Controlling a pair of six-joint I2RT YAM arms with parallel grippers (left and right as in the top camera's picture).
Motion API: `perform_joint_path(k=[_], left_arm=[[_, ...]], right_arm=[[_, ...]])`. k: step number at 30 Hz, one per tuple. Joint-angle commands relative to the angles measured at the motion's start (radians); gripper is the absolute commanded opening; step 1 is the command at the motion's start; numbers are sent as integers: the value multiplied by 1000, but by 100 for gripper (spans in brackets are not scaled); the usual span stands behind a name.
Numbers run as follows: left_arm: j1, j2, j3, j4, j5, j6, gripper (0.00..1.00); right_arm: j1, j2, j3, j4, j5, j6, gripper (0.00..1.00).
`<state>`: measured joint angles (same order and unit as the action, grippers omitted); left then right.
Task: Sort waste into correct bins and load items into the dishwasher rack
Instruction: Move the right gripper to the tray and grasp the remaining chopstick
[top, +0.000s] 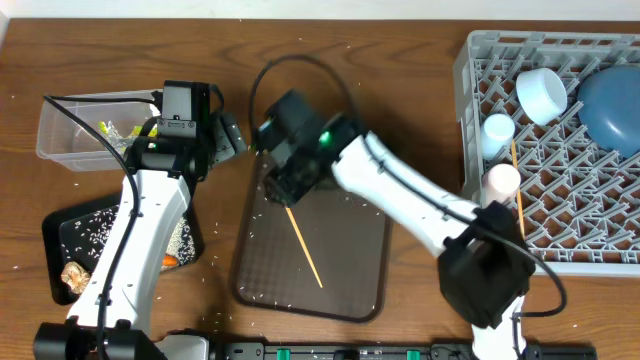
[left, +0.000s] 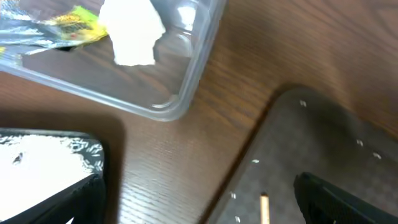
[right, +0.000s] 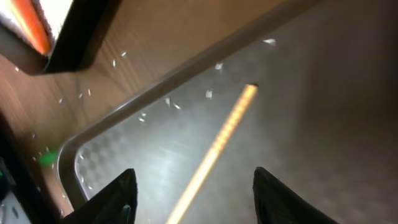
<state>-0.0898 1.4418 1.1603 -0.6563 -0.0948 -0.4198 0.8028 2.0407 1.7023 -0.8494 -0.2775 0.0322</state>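
Overhead: chopstick (top: 303, 247) lies on brown tray (top: 350, 262), axis 11–5 o'clock, upper end at right gripper (top: 284, 192); left gripper (top: 228, 138) spread unreadable | Left wrist: chopstick tip at 6 o'clock edge | Right wrist: right gripper half open, nothing held, chopstick between its fingers, axis 1–7 o'clock

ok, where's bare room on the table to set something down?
Bare wood between the serving tray and the dishwasher rack, though the right arm crosses above it. The tray's right half is nearly bare. Crowded on the left: clear tub, black tray and left arm sit close together.
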Motion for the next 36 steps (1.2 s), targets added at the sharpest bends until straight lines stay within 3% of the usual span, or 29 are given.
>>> perform_joint_path(k=[1,11,22,36], left_arm=[[0,-7,5,-2,-11,-5,98],[0,-7,5,-2,-11,-5,98],[0,-7,5,-2,-11,-5,98],[0,-7,5,-2,-11,-5,98]], right_arm=[[45,-26,-87,69,113,179,52],[61,-18,-195,154,192,312,44],[53,50,-190,159,165,320,37],[41,166,-93,55,149,338,36]])
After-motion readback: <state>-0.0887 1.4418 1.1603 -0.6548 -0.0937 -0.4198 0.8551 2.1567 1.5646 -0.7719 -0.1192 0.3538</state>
